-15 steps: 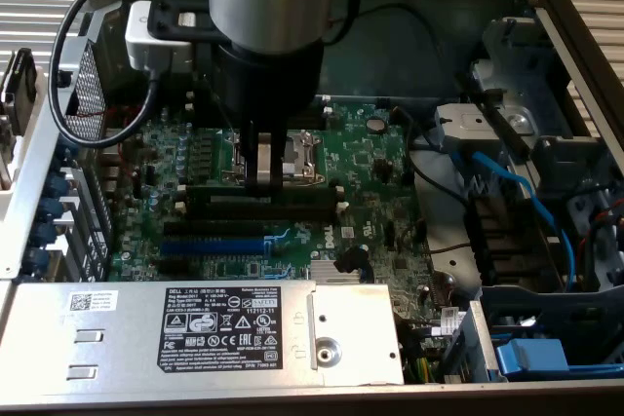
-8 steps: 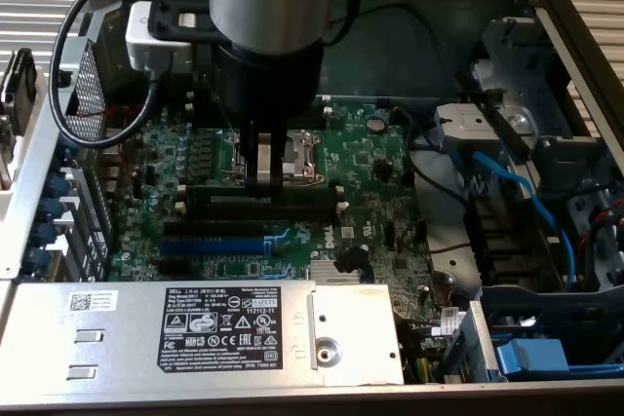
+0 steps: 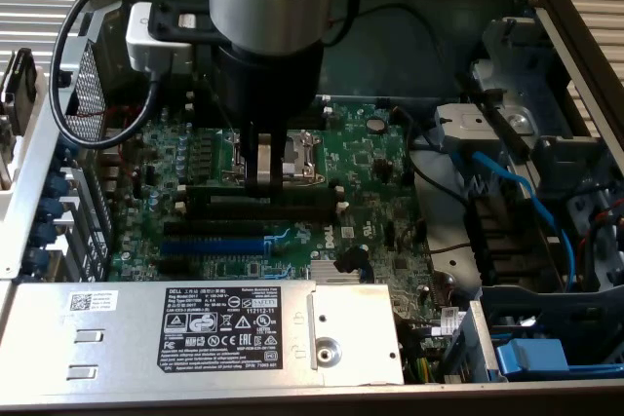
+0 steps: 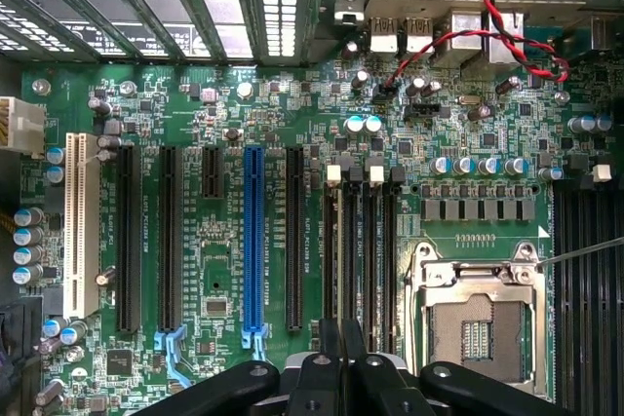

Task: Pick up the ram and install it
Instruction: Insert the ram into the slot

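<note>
Install step, I reckon: gripper pinched shut on ram, mid-frame ext. view, just over black slots. Seating needs edge square w/ slot.

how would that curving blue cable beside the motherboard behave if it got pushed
Probably floppy: the blue cable hangs in a loose curve, so it should bend aside rather than slide. Likely light too, since it looks thin.

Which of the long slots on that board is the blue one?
The long blue plastic slot, the only blue one: long black slots flank it on both sides, and the long white slot lies at one end of the row.
</note>
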Motion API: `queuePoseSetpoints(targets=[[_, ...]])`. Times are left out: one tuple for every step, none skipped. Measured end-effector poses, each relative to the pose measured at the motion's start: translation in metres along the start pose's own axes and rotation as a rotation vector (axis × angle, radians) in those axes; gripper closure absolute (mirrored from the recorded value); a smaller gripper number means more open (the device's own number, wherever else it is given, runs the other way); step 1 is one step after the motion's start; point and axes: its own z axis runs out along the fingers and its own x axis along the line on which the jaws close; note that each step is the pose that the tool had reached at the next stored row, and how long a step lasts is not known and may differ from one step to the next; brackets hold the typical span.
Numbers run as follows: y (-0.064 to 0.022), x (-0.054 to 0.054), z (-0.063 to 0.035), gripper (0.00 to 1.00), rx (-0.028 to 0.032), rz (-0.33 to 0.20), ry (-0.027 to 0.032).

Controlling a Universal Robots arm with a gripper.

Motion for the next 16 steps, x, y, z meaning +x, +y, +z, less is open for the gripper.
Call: queuePoseSetpoints(targets=[[0.0, 0.0, 0.0001, 0.88, 0.0, 0.0, -0.0001], [0.0, 0.0, 0.0001, 0.88, 0.0, 0.0, 0.0], [0.0, 0.0, 0.0001, 0.88, 0.0001, 0.0, -0.0001], [0.0, 0.0, 0.0001, 0.88, 0.0001, 0.0, 0.0], [0.0, 0.0, 0.0001, 0.88, 0.0001, 0.0, 0.0002], [0.0, -0.0001, 0.0001, 0.88, 0.0001, 0.0, 0.0004], [0.0, -0.0001, 0.0001, 0.88, 0.0001, -0.001, 0.0006], [0.0, -0.0002, 0.0001, 0.88, 0.0001, -0.001, 0.0008], [0.0, -0.0003, 0.0001, 0.88, 0.0001, -0.001, 0.0011], [0.0, -0.0007, 0.0001, 0.88, 0.0003, -0.002, 0.0017], [0.0, -0.001, 0.0001, 0.88, 0.0007, -0.002, 0.0021], [0.0, -0.0012, 0.0001, 0.88, 0.001, -0.003, 0.0025], [0.0, -0.0014, 0.0002, 0.88, 0.0014, -0.004, 0.0029], [0.0, -0.0017, 0.0002, 0.88, 0.0021, -0.004, 0.0037], [0.0001, -0.002, 0.0002, 0.88, 0.003, -0.005, 0.005], [0.0, -0.002, 0.0002, 0.88, 0.0036, -0.006, 0.0061]])
